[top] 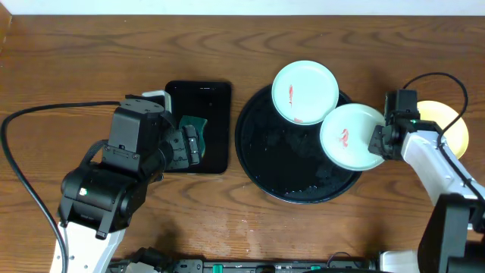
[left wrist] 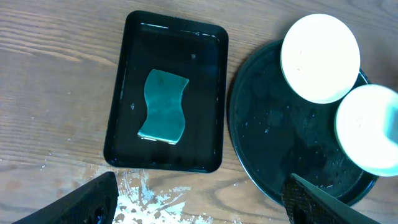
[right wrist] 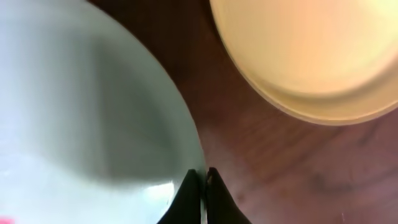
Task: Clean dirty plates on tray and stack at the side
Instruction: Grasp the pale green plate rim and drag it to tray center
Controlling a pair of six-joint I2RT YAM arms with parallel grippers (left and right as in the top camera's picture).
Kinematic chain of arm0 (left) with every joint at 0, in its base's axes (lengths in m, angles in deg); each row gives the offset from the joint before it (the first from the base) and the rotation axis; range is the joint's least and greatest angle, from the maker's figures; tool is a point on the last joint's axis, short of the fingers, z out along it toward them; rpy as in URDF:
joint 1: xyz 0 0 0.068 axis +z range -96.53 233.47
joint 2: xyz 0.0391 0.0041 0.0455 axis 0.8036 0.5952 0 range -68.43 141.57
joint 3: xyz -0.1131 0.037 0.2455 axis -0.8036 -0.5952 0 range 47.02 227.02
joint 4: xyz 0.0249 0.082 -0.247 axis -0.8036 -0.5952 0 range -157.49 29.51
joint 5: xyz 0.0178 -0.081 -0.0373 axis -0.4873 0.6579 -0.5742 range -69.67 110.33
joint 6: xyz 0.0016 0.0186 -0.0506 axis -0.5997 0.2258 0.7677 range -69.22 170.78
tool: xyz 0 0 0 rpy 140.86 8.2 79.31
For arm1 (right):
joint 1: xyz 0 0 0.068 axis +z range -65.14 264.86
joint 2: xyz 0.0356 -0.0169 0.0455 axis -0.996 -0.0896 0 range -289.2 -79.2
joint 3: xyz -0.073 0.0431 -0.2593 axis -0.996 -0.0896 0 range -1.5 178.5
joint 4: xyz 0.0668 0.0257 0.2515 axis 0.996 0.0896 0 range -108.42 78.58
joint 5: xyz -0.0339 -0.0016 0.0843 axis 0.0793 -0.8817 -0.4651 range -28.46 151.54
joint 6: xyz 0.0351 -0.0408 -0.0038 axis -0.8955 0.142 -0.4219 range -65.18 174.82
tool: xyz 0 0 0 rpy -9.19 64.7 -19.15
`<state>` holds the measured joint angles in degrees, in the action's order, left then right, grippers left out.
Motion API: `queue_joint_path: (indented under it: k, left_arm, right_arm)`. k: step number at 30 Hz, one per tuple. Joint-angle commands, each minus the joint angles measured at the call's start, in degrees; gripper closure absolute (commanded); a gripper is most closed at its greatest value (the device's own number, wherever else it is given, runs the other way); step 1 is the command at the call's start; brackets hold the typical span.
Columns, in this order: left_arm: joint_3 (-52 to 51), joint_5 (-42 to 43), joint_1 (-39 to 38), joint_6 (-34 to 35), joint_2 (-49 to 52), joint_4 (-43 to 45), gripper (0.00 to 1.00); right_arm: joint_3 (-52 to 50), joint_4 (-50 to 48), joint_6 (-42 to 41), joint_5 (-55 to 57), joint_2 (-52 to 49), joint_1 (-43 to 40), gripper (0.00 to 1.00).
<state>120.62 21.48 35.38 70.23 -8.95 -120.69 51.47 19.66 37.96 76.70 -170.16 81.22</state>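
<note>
While my right end effector (right wrist: 204, 186) is clenched on the right-hand rim of the lower bluish-white plate (top: 348, 136), that plate sits over the right edge of the round black tray (top: 265, 152), centre-right of the overhead frame. Lifted or resting, can't tell. My left end effector (left wrist: 199, 205) is released, jaws wide apart, above the rectangular black tray (left wrist: 121, 93) at centre-left, with the teal sponge (left wrist: 163, 106) in it.

Handling, my guess: the plates look light, stiff and glossy, so slippery in a thin rim pinch and prone to tilt, and probably breakable. The rim is the only hold. Bite past the lip and carry level.

Plates: three. Two are bluish-white, one red smear each: the held one and the upper bluish-white plate (top: 305, 91) at the tray's top edge, rims touching or overlapping. One yellow plate (top: 449, 121) is off the tray on the desk (top: 76, 61), far right, partly behind my arm. Trays: two. Sponge: one.
</note>
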Motion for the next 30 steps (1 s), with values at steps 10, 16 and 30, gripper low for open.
queue_joint_path:
  k: [10,16,30]
  left_arm:
    - [0.9,-0.1,0.2,-0.3,0.1,-0.2,0.15]
    - [0.9,-0.1,0.2,-0.3,0.1,-0.2,0.15]
    - [0.9,-0.1,0.2,-0.3,0.1,-0.2,0.15]
  right_arm:
    - [-0.1,5.1,5.9,-25.5,15.6,4.2,0.99]
    - [-3.1,4.1,5.3,-25.8,13.4,10.2,0.99]
    - [-4.0,-2.3,7.3,-23.3,7.1,12.6,0.65]
